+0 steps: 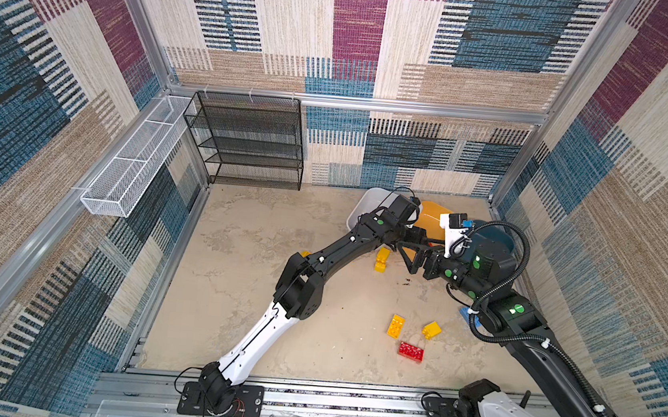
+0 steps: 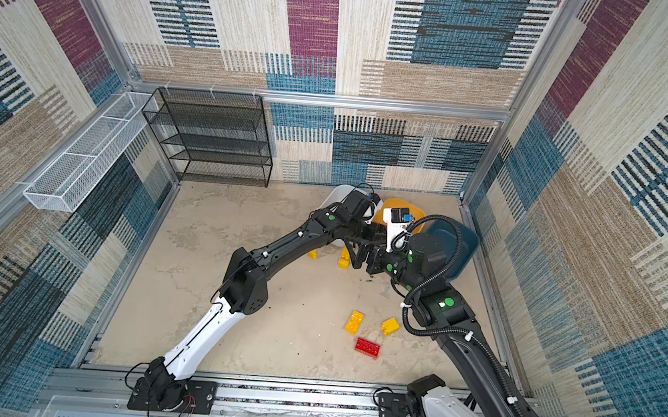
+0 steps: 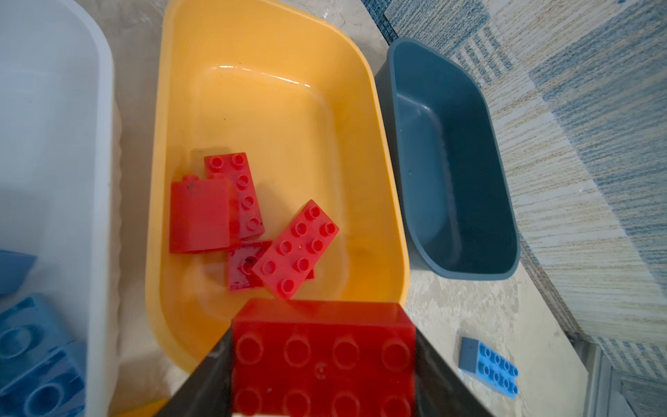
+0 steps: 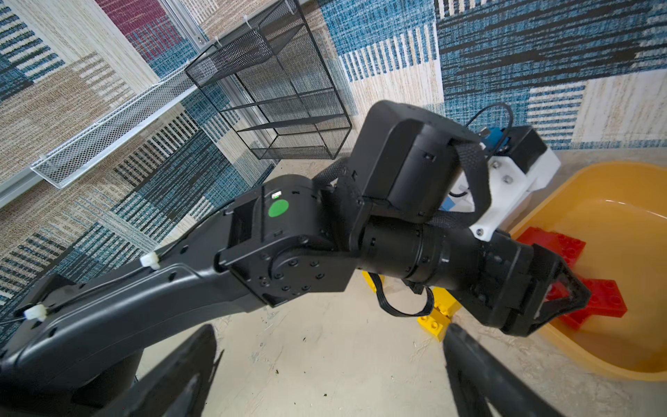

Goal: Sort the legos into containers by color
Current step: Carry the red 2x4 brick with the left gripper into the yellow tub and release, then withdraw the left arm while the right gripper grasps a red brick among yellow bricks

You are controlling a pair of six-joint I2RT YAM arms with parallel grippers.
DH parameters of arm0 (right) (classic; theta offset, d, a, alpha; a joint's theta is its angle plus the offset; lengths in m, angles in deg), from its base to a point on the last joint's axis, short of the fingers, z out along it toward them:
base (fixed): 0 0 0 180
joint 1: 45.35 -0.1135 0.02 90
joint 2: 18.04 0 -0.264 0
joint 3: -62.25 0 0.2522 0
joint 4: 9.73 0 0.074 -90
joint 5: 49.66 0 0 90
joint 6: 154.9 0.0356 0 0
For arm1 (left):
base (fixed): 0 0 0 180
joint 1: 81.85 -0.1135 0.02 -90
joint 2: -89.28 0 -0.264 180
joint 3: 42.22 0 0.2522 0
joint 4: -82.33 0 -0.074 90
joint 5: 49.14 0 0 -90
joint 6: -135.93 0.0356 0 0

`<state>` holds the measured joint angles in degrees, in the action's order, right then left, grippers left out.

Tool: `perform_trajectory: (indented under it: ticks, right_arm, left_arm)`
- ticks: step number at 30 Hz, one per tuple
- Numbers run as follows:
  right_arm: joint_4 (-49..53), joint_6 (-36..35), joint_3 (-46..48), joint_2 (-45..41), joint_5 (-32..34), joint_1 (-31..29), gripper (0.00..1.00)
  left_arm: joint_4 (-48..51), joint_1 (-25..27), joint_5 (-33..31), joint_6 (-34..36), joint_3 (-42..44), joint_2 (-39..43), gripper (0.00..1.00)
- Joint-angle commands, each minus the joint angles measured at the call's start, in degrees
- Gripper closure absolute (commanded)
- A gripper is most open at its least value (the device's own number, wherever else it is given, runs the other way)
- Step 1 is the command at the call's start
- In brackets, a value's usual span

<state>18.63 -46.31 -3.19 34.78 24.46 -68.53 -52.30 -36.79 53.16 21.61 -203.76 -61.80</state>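
Scanning left to right, we note: white tub [image 3: 104,144], blue bricks [image 3: 32,361] inside; left gripper [image 3: 323,326] clenched on red brick [image 3: 323,364] over yellow-orange tub [image 3: 375,119] edge, more red bricks [image 3: 296,249] inside; right gripper [image 4: 330,328] released, jaws wide, just beside it; teal tub [image 3: 451,162] rightmost of three.

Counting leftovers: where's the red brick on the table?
In both top views the red brick lies on the table, right of centre, just in front of the long yellow brick and short yellow brick.
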Motion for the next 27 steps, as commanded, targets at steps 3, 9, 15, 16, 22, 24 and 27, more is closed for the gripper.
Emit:
perform_trajectory:
  ticks: [3,9,15,16,22,24,27]
  right_arm:
    - [1.9,0.2,-0.5,-0.5,0.9,0.0,0.02]
    - [6.3,-1.2,-2.2,-1.0,4.6,0.0,0.01]
    - [11.9,-0.5,-4.0,-1.8,8.4,0.0,0.01]
    - [13.5,-0.6,-4.6,-1.8,9.8,0.0,0.01]
    - [23.6,0.8,-4.0,3.2,15.3,0.0,0.03]
    - [23.6,2.6,-0.5,3.4,13.5,-0.1,0.05]
    - [23.9,6.5,3.9,1.7,15.2,-1.1,0.1]
  left_arm:
    - [-2.7,-0.5,0.4,-3.5,-3.7,-1.5,0.32]
    - [-2.8,-0.9,0.1,-3.1,-3.2,0.9,0.14]
    - [-4.2,-1.8,-1.2,-2.1,8.6,10.1,0.12]
    - [-5.6,-2.0,-1.6,-2.1,13.1,13.1,0.12]
    - [-26.3,-2.3,-7.3,-4.6,53.9,38.3,0.15]
    - [-31.1,-2.3,-9.9,-5.9,65.5,46.3,0.15]
    - [-35.1,-2.2,-11.6,-7.8,78.8,55.8,0.16]
